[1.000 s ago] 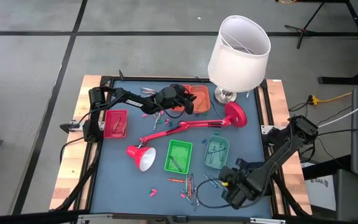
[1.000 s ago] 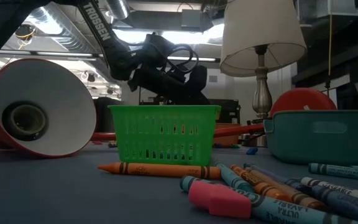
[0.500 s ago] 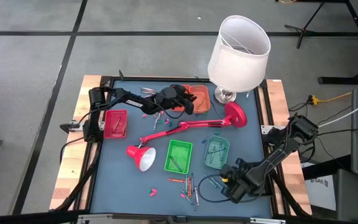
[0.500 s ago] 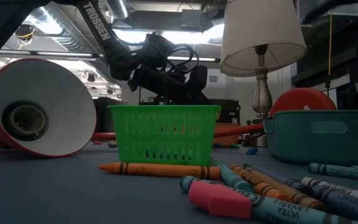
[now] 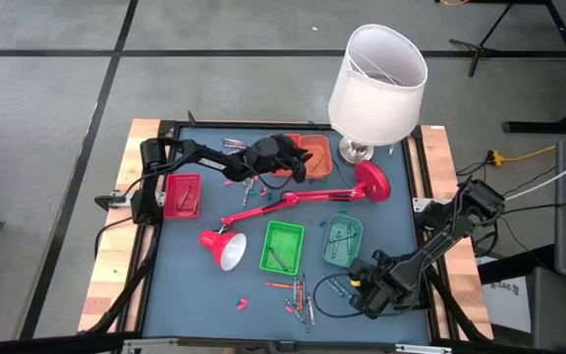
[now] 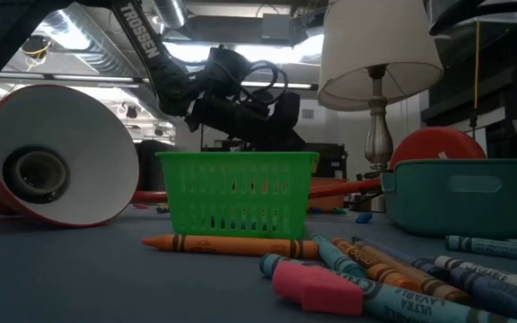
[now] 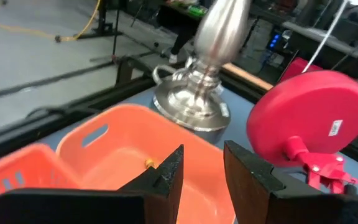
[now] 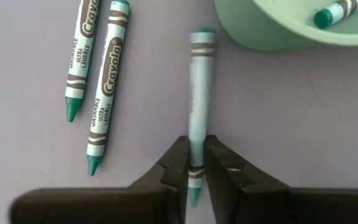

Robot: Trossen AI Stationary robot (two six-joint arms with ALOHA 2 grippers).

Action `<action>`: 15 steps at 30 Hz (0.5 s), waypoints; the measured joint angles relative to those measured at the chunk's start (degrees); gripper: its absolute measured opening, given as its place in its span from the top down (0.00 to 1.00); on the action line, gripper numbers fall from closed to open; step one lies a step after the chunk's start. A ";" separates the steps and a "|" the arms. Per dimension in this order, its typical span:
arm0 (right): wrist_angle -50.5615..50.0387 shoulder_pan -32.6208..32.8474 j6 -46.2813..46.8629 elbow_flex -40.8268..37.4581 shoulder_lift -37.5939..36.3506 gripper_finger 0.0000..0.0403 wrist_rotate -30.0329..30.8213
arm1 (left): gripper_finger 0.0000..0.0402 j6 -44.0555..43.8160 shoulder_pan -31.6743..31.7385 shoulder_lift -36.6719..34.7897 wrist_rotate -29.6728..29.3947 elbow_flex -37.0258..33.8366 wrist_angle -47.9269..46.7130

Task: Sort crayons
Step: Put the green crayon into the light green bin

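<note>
- Right gripper (image 8: 196, 167) low at the near right of the table (image 5: 195, 285), just near of the teal tray (image 5: 342, 241). Wrist view: jaws pinched narrow on a teal crayon (image 8: 199, 93) lying flat on the mat; the crayon's near end runs down between the fingers and its tip is partly hidden there.
- From above, this gripper (image 5: 350, 287) is a dark mass; the fingers and the gripped crayon cannot be made out under it.
- Two more teal crayons (image 8: 92, 74) lie side by side close to the gripped one, not touching it.
- Teal tray rim (image 8: 278, 34) cut off at the edge of the right wrist view; one crayon end shows inside it, the rest out of frame.
- Left gripper (image 7: 201, 171) at the far side, over the orange tray (image 7: 104, 162). Jaws stand apart with a clear gap, nothing between them. A small yellowish bit lies in that tray, too small to identify.
- Low view: left arm's wrist seen dark behind the green tray (image 6: 238, 193); its fingertips are hidden.
- Loose crayons (image 5: 300, 295) scattered at the near edge, between the green tray and the right gripper; colours hard to separate from above. Low view shows an orange one (image 6: 227, 244) in front of the green tray and a heap of teal and orange ones, cut off at the frame edge.
- Red tray (image 5: 183, 195) at the left, contents unclear.
- Red desk lamp (image 5: 283, 202) lies across mid-table; white lamp (image 5: 376, 84) stands at the far right.
</note>
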 joint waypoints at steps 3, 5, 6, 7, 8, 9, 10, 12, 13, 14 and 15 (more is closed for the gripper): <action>-0.03 -0.02 0.00 -0.05 0.03 0.97 -0.25 | 0.75 3.44 -0.70 -1.12 0.43 0.00 0.35; -0.08 -0.02 -0.17 -0.05 0.05 0.98 -0.35 | 0.75 6.03 -1.27 -2.19 0.46 0.00 0.38; -0.09 -0.02 -0.20 -0.05 0.07 0.97 -0.35 | 0.75 7.19 -1.58 -2.87 0.54 0.00 0.33; -0.08 -0.02 -0.20 -0.05 0.10 0.96 -0.36 | 0.75 8.33 -1.87 -3.57 0.92 -0.02 0.00; -0.04 -0.02 -0.20 -0.05 0.10 0.95 -0.37 | 0.75 9.29 -2.12 -4.45 1.61 -0.02 -0.11; -0.05 -0.02 -0.20 -0.05 0.10 0.94 -0.38 | 0.76 9.91 -2.39 -5.56 2.35 -0.02 -0.93; -0.10 -0.02 -0.20 -0.02 0.10 0.93 -0.39 | 0.76 10.56 -2.64 -6.65 3.02 -0.02 -2.06; -0.26 -0.02 -0.53 0.29 0.12 0.93 -0.42 | 0.76 11.75 -3.14 -9.38 3.77 -0.02 -5.27; -0.48 -0.02 -0.93 0.54 0.16 0.93 -0.45 | 0.76 12.57 -3.30 -10.89 4.13 -0.02 -7.73; -0.74 -0.02 -1.68 0.86 0.17 0.94 -0.46 | 0.76 13.72 -3.56 -12.36 4.27 -0.02 -10.19; -1.13 -0.02 -2.27 1.26 0.20 0.95 -0.53 | 0.76 14.94 -3.79 -14.18 4.29 -0.02 -13.18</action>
